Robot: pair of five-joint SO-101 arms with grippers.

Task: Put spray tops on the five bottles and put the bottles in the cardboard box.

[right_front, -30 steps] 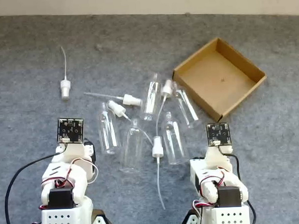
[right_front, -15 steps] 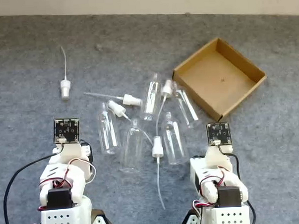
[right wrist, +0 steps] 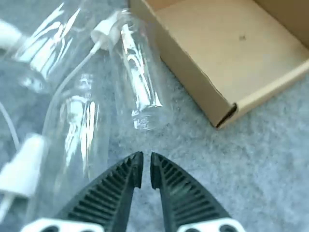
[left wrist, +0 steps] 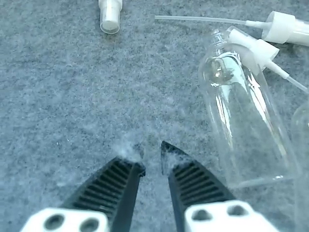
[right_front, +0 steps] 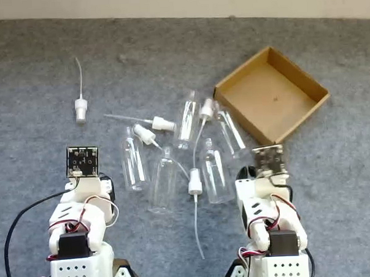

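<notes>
Five clear bottles lie uncapped in a cluster mid-table; the nearest to the left arm (right_front: pixel 83 180) is a bottle (right_front: pixel 132 159), also (left wrist: pixel 241 130). Several white spray tops with long tubes lie among them, such as one top (right_front: pixel 195 182), and a lone spray top (right_front: pixel 80 110) lies apart at the far left. The cardboard box (right_front: pixel 263 89) sits open at the back right. My left gripper (left wrist: pixel 152 157) hovers shut over bare carpet beside that bottle. My right gripper (right wrist: pixel 146 162) is shut and empty, just short of two bottles (right wrist: pixel 140 87) and near the box corner (right wrist: pixel 227 113).
Grey carpet covers the table. Bare carpet stretches left of the bottles around the lone spray top and right of the right arm (right_front: pixel 267 196) below the box. A pale wall edge runs along the back.
The left arm's wrist shifted slightly left. The right arm's wrist has just tipped forward and turned toward the bottles. Bottles, tops and box have not moved.
</notes>
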